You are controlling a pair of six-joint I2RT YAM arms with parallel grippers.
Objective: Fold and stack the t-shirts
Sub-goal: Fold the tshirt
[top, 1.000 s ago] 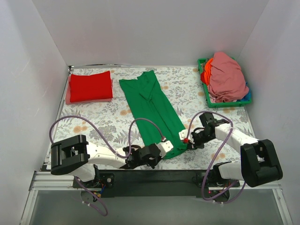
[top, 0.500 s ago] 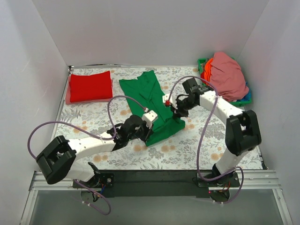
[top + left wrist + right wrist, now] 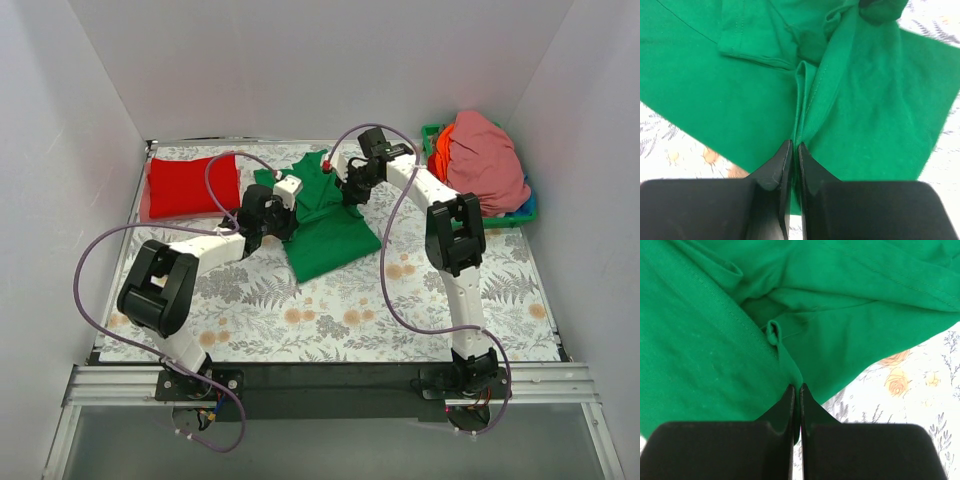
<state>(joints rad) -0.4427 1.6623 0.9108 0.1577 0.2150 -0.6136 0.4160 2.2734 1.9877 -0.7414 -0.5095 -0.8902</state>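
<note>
Overhead, the green t-shirt [image 3: 335, 235] lies on the far middle of the flowered table [image 3: 420, 300] as a short doubled panel, its upper layer bunched at the far end; the left gripper [image 3: 280, 212] meets its left edge and the right gripper [image 3: 345, 185] its far right edge, though the jaws cannot be read from here; the red t-shirt [image 3: 193, 185] sits folded flat on a pink one in the far left corner, well apart, so I judge two garments done and the green one mid-fold, not yet stacked; the green basket [image 3: 440, 205] at the far right holds a heaped pink t-shirt [image 3: 485, 165] and an orange one [image 3: 440, 150], unfolded, so most of the work remains; the purple cable [image 3: 215, 170] arcs close over the red shirt and could drag it.

From the left wrist, the left gripper [image 3: 792, 147] is pinched tight on a raised ridge of green cloth [image 3: 865, 100]; loose folds crowd just beyond.

From the right wrist, the right gripper [image 3: 795, 388] is likewise clamped on a green seam [image 3: 700, 340], bare table [image 3: 920, 380] beside it.
</note>
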